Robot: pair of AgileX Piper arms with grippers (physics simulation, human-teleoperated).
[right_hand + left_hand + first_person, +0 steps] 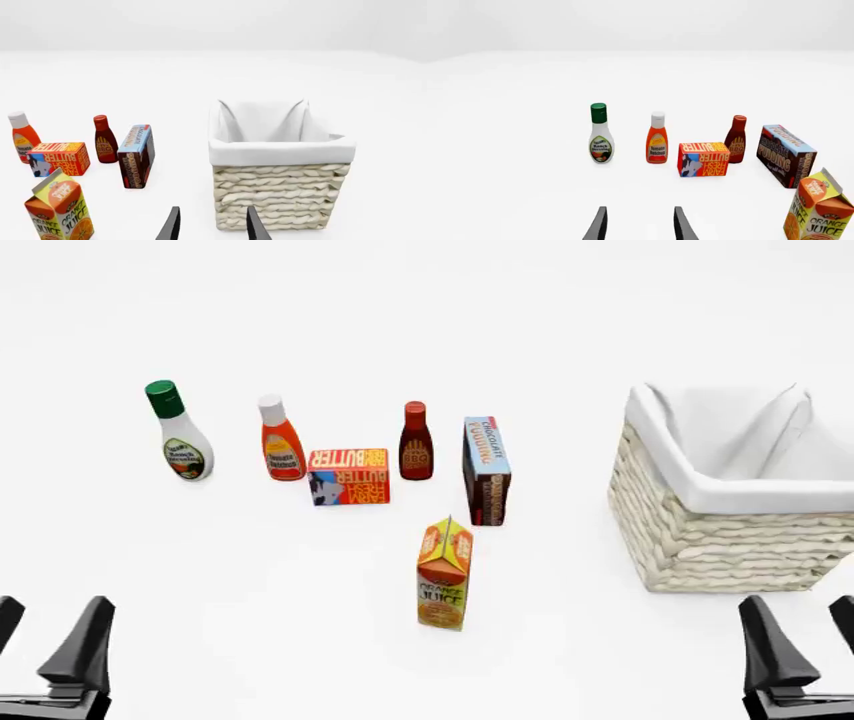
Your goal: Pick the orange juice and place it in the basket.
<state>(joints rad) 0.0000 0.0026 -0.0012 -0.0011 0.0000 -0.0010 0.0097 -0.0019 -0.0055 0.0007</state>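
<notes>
OJ carton, i.e. the orange juice (445, 573), stands upright mid-table, basket (731, 502) off to its right. Both grippers, left gripper (51, 645) and right gripper (801, 640), are spread open w/ nothing held. Carton sits roughly btwn them, so either arm looks ok imo.

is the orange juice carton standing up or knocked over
Upright: the orange juice stands on its base on the table, gable ridge on top, clear of both grippers.

White table (400, 300) (bright, even light)
</notes>
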